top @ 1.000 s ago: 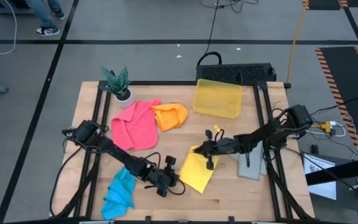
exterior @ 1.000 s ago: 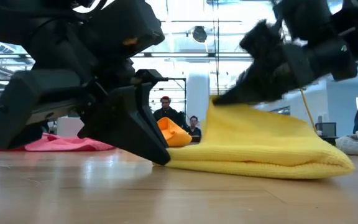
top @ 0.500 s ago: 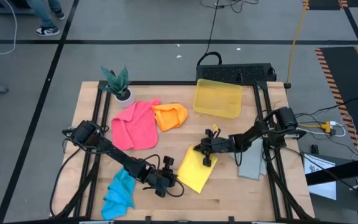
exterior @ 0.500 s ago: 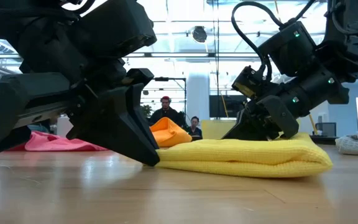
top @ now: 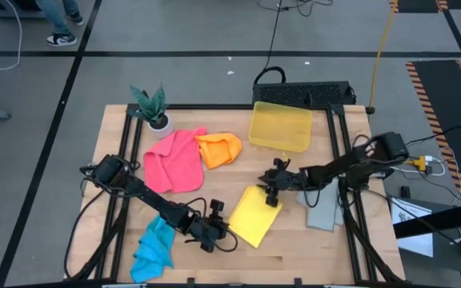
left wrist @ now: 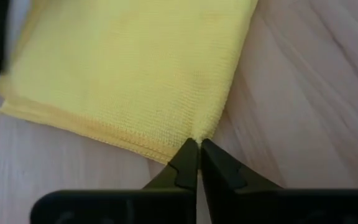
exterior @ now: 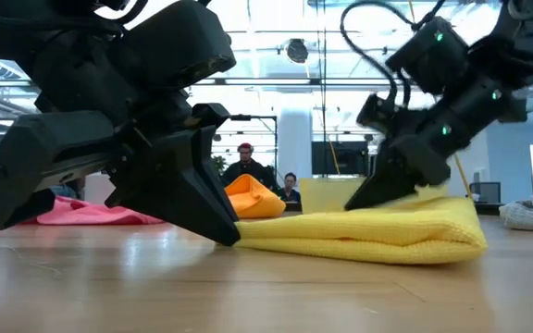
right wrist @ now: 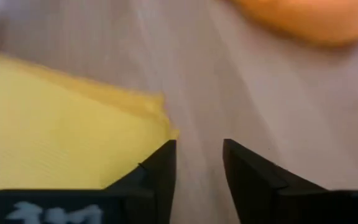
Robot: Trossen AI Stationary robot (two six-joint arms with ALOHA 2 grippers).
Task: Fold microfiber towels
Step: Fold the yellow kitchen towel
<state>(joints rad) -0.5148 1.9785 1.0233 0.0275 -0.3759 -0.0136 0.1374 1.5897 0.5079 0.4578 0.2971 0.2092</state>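
**A:** What is lying around your pincers?

**Me:** I am working over the wooden table (top: pixel 310 248). Largest of the cloths is the pink towel (top: pixel 173 162), lying spread well beyond my left pincer (top: pixel 221 233), with the orange towel (top: pixel 219 149) touching its edge. The yellow towel (top: pixel 254 216) is lying folded between my two pincers. The blue towel (top: pixel 154 246) is bunched behind my left pincer, and the grey towel (top: pixel 324 212) is sitting beneath my right arm. The yellow bin (top: pixel 280 126) is standing well beyond my right pincer (top: pixel 272 190).

**A:** And what are the pincers doing?

**Me:** My left one is pinching shut on the yellow towel's near corner, pressing it to the wood. My right one is standing with its fingers (right wrist: pixel 156 171) parted and nothing between them, just above the far corner, which is lying beside one fingertip.

**A:** How are you finishing this fold well?

**Me:** I am judging the fold nearly made. I should be keeping the left corner pinned while lifting the right straight up, so the fingertip is not dragging the top layer askew, then checking that the edges are lining up.
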